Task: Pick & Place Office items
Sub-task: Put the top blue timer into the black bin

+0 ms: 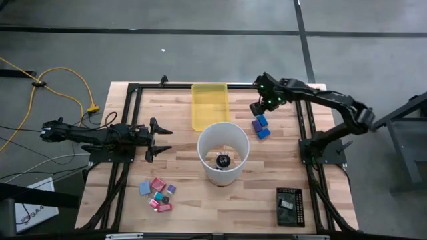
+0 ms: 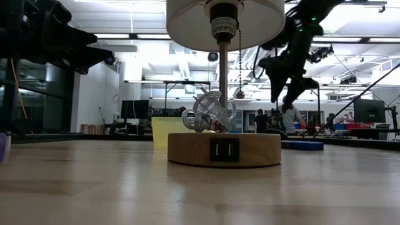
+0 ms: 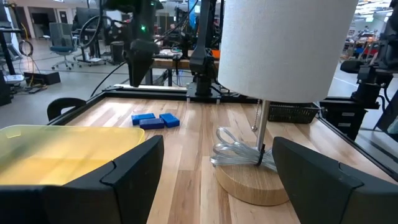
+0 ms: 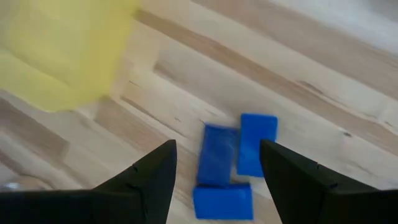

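Right tool [image 4: 216, 180] hovers open above blue pieces [image 4: 236, 163].

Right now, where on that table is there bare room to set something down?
Bare wood lies between the lamp and the black box, and at the far left corner beside the yellow tray. It is crowded at the small coloured pieces and under the right gripper, over the blue blocks.

light: bright overhead | shadows: soft | right wrist view: blurred
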Controlling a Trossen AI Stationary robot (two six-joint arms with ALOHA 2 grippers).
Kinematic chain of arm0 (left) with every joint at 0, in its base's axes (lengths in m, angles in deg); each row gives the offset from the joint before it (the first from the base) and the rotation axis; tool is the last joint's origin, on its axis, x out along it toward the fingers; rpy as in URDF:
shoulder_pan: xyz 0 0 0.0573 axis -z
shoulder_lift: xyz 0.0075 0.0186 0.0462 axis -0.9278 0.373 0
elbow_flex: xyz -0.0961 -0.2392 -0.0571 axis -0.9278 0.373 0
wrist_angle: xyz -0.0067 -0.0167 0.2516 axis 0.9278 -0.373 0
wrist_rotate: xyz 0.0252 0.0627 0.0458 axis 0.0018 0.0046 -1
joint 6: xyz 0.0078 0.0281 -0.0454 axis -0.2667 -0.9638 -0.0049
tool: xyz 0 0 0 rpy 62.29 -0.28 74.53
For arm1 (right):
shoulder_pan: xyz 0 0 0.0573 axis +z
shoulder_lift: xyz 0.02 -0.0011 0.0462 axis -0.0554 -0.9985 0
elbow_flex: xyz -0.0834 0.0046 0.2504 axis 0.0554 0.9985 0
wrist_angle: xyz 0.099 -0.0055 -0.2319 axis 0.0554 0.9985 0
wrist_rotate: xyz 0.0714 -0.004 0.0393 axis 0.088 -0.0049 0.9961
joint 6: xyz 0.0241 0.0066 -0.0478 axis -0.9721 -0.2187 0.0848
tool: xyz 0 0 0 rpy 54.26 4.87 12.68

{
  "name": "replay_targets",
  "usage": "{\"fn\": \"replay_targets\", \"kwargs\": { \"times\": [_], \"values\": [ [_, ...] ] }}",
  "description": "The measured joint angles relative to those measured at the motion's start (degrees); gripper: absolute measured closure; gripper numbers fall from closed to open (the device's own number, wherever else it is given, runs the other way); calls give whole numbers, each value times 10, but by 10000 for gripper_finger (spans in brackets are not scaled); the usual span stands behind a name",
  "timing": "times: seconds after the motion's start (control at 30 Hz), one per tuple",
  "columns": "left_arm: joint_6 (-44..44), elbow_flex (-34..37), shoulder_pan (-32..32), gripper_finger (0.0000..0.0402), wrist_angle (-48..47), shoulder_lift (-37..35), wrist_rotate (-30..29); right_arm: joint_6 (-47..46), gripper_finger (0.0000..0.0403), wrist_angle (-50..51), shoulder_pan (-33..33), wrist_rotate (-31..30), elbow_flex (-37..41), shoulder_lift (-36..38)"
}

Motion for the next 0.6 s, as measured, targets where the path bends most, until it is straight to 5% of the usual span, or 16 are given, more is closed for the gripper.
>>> {"fn": "replay_targets", "kwargs": {
  "times": [0.23, 0.6],
  "values": [
    [0, 0, 0, 109, 0, 0, 0, -16, 186, 88, 0, -21, -57, -87],
    [0, 0, 0, 109, 0, 0, 0, -43, 186, 110, 27, -51, -33, -99]
  ]
}}
